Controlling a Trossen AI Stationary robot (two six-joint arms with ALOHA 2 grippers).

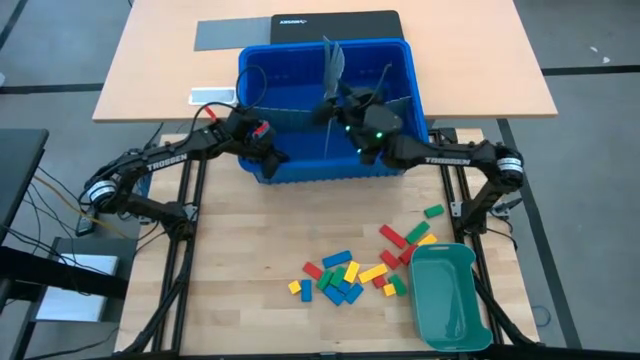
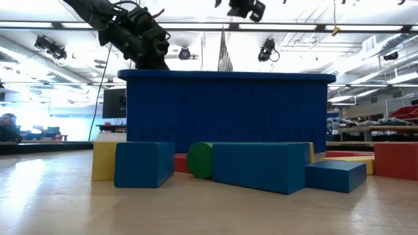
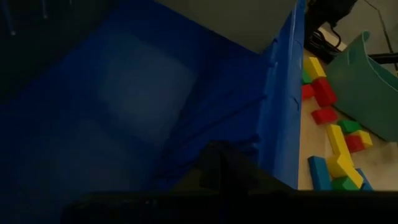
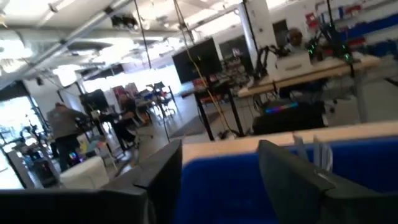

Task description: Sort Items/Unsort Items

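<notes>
From above, the left pincer sits pressed together at the near-left wall of the blue bin, holding nothing I can make out; the right pincer hangs over the bin's middle beside an upright grey divider sheet; the toy blocks lie scattered on the table, near the teal tray, which looks empty.

At table level, blocks stand before the bin wall.

The left wrist sees a bare bin floor; blocks lie outside.

The right wrist shows its fingers spread, probably empty, though the view is soft.

Sorting looks hardly begun; every visible block remains loose.
</notes>
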